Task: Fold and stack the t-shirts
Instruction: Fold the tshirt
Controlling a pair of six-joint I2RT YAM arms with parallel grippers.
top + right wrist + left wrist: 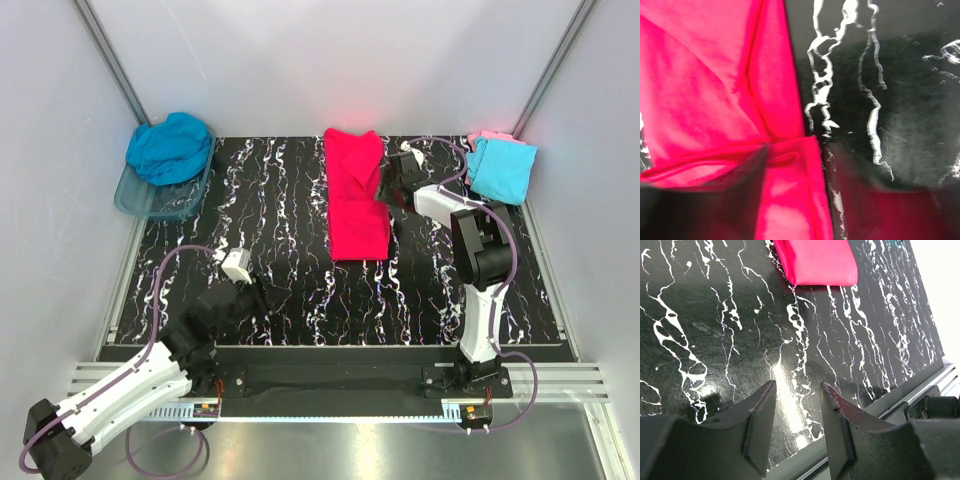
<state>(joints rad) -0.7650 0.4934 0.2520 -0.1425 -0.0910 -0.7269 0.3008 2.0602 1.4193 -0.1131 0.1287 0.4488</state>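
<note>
Left pincer [797, 385] spread, nothing between its fingers, low over bare tabletop [715, 315]; pink-red t-shirt [355, 195] lies well ahead of it. Right pincer [392, 188] touches that shirt's edge; its view is blurred, so I cannot tell its state.

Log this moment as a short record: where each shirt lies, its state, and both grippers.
pink-red shirt: folded into a long strip, flat on the table, middle back
teal-blue shirt: bunched in the clear tub, back left
light cyan shirt: back right, lying on the pale pink shirt
left gripper: jaws apart, nothing between them, over bare table
right gripper: at the pink-red shirt's right edge; jaws blurred, state unclear
</note>
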